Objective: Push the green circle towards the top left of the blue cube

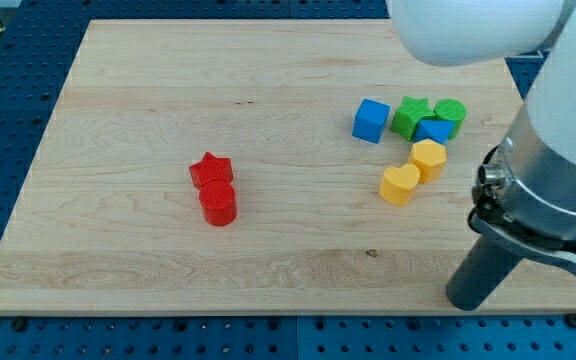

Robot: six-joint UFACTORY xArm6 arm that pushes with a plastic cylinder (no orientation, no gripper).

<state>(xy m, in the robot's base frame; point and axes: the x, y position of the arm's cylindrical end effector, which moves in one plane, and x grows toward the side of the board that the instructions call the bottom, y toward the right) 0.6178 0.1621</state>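
Note:
The green circle lies at the view's upper right, touching a small blue block below it and next to a green star. The blue cube stands just left of the green star. My tip rests on the board at the view's lower right, well below all these blocks and touching none.
A yellow hexagon and a yellow heart lie below the blue and green group. A red star and a red cylinder sit together left of centre. The arm's body covers the board's right edge.

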